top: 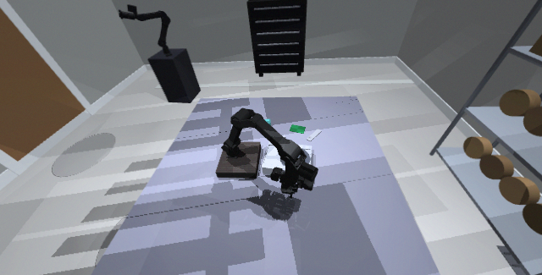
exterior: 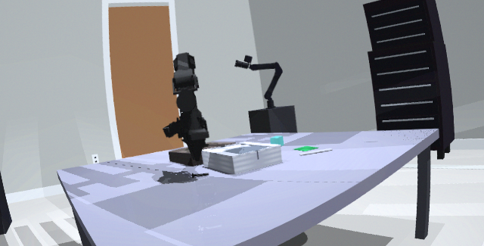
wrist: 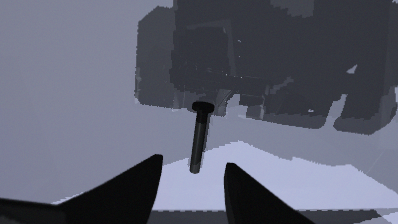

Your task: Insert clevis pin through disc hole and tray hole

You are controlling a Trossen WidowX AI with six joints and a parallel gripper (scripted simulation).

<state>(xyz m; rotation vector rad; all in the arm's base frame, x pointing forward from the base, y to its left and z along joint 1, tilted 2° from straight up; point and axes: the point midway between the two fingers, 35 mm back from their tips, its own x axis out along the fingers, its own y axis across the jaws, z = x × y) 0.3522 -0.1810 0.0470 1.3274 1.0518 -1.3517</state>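
Steel pin (exterior: 200, 175) (wrist: 199, 142) ahead, still to be picked up; your end effector (exterior: 197, 163) (wrist: 193, 166) hangs part-spread, empty: lower it around the shank, then squeeze.

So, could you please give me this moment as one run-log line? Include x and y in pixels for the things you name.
gripper (top: 290, 195) (exterior: 198, 163) (wrist: 193, 166): open, above table | pin (exterior: 200, 175) (wrist: 199, 140): lying on table beside tray (exterior: 223, 163), ungrasped | insertion: not done

Your gripper (wrist: 193, 166) is part-open, pin (wrist: 199, 141) lying on the table (wrist: 65, 100) beyond the fingertips, head farthest.
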